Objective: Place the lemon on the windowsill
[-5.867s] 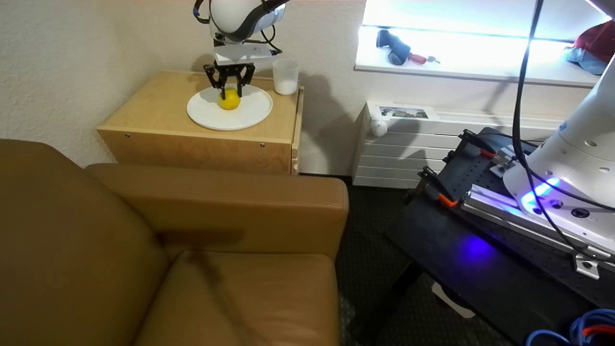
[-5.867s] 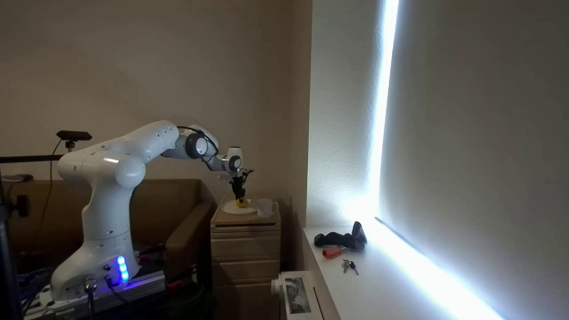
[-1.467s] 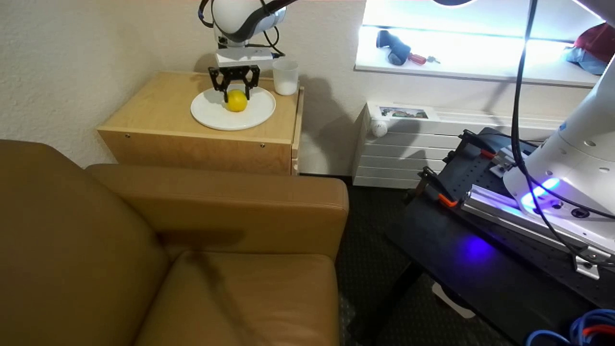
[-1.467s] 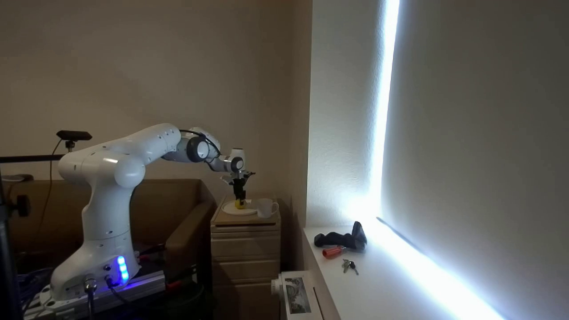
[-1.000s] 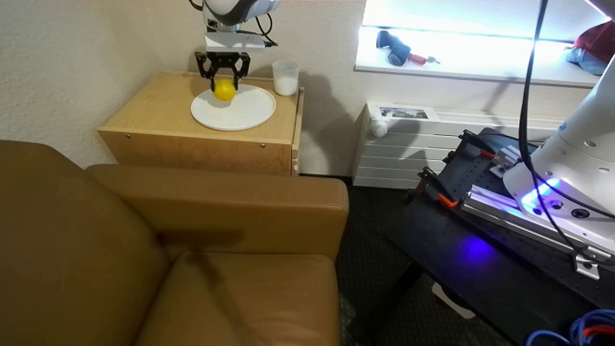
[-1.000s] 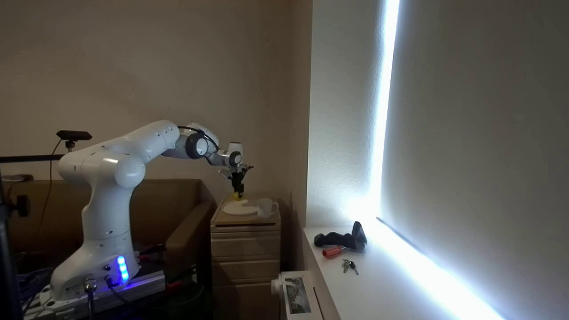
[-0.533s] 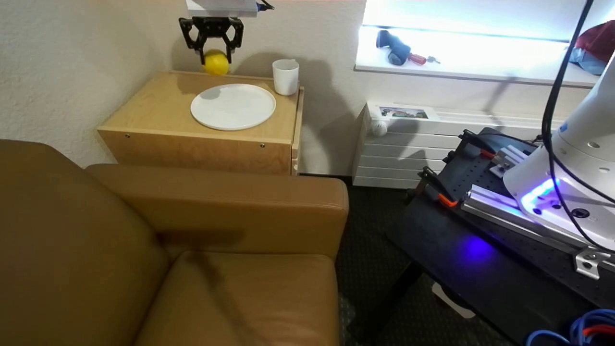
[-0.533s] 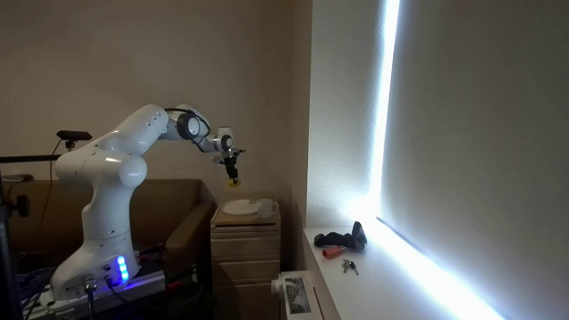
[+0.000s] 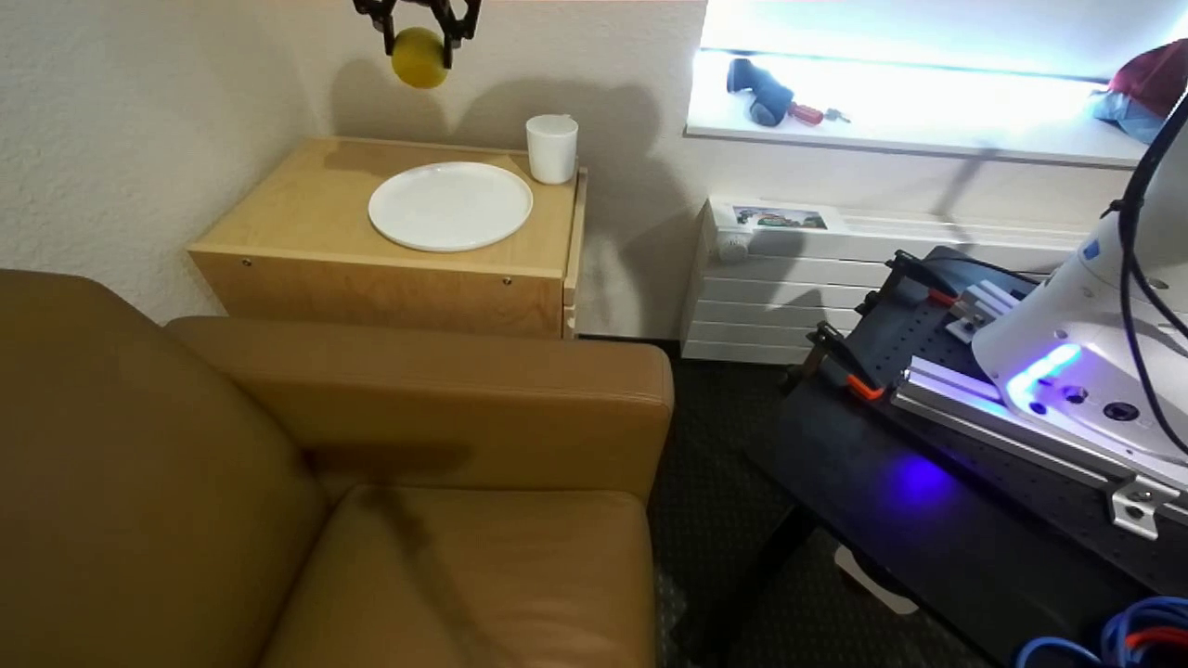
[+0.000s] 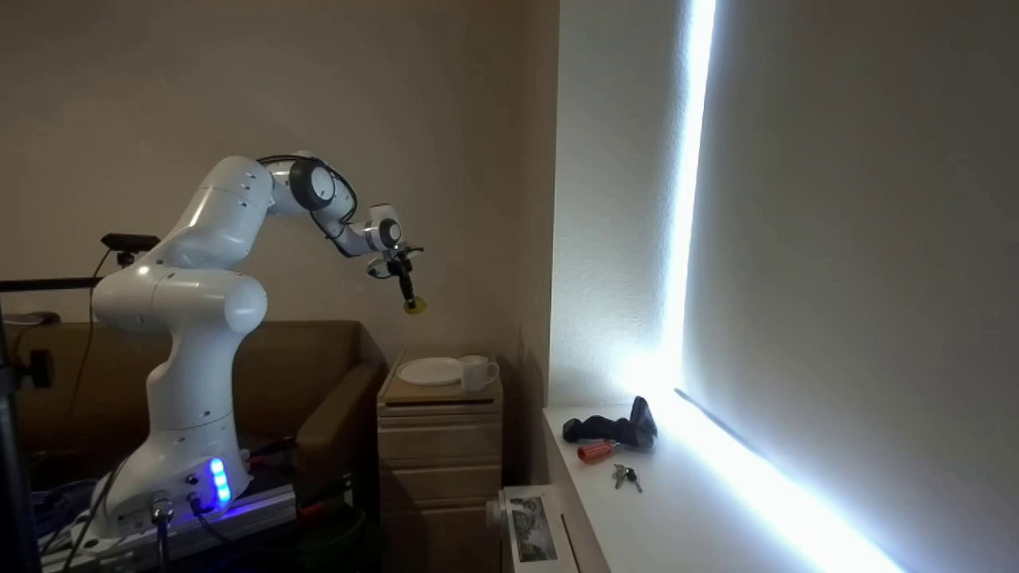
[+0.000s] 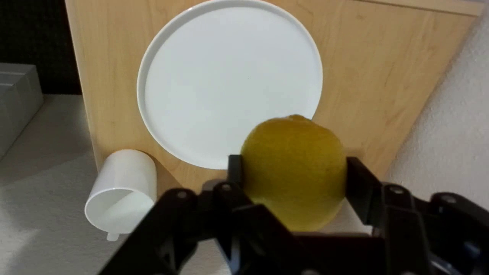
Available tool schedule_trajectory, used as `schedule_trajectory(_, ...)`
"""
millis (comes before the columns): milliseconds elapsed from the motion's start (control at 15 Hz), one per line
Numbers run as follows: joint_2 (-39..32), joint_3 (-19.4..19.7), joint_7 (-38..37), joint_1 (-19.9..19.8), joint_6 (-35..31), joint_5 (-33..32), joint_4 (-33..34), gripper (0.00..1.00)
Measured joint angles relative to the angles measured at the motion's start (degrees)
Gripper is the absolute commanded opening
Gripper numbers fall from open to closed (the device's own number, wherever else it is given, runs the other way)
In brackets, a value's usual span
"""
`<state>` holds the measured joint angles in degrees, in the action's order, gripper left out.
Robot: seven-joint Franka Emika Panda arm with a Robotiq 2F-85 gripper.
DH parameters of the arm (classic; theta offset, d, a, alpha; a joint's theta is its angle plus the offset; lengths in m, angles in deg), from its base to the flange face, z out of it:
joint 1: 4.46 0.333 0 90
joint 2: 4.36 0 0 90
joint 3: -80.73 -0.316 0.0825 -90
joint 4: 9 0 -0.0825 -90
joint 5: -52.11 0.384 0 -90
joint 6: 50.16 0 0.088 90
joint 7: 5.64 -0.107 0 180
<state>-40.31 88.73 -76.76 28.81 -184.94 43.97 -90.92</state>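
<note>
My gripper (image 11: 294, 176) is shut on the lemon (image 11: 294, 168), a round yellow fruit, with a finger pad (image 11: 235, 170) touching each side. The lemon hangs in the air above the light wooden side table and the white plate (image 11: 229, 76). In an exterior view, the lemon (image 9: 420, 59) is at the top left, with most of the gripper (image 9: 419, 54) cut off by the frame. It also shows in an exterior view as a small yellow spot (image 10: 418, 305) at the fingertips. The white, brightly lit windowsill (image 9: 919, 125) is at the upper right, and also shows in an exterior view (image 10: 677, 517).
A white cup (image 9: 553, 150) stands beside the plate at the wall. On the windowsill lie a dark tool (image 10: 611, 427), a red-handled item (image 10: 594, 452), keys (image 10: 627, 477) and a red-and-blue cap (image 9: 1146, 88). A white radiator (image 9: 789, 278) stands below; a brown sofa (image 9: 483, 399) is in front.
Earlier the gripper's fingers were around the lemon on the plate. The lemon has since been lifted off in the gripper and has risen well above the side table. The plate is bare.
</note>
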Motion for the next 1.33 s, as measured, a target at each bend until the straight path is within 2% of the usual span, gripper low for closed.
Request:
schedule_trajectory(133,3.7,0.7,-7.2,0.9,-4.1,-0.6,-5.4,0.42)
schedule_trajectory(200,5.5,0.7,-11.1,0.9,-6.3,-1.7,-8.1,0.67)
schedule_trajectory(333,8.7,0.8,-17.6,0.8,-11.4,-4.4,-13.2,0.67)
schedule_trajectory(467,10.4,0.8,-19.0,0.8,-12.7,-4.8,-15.8,0.67)
schedule_trajectory(533,10.6,0.8,-19.1,0.8,-12.8,-4.8,-16.2,0.42)
schedule_trajectory(800,10.6,-0.1,-21.8,-0.6,-13.2,-4.9,-16.0,0.42)
schedule_trajectory(1000,13.5,-0.1,-25.7,-5.4,-15.1,-4.0,-17.7,0.42)
schedule_trajectory(1333,25.4,-0.1,-32.9,-13.7,-21.9,-3.5,-31.1,0.42)
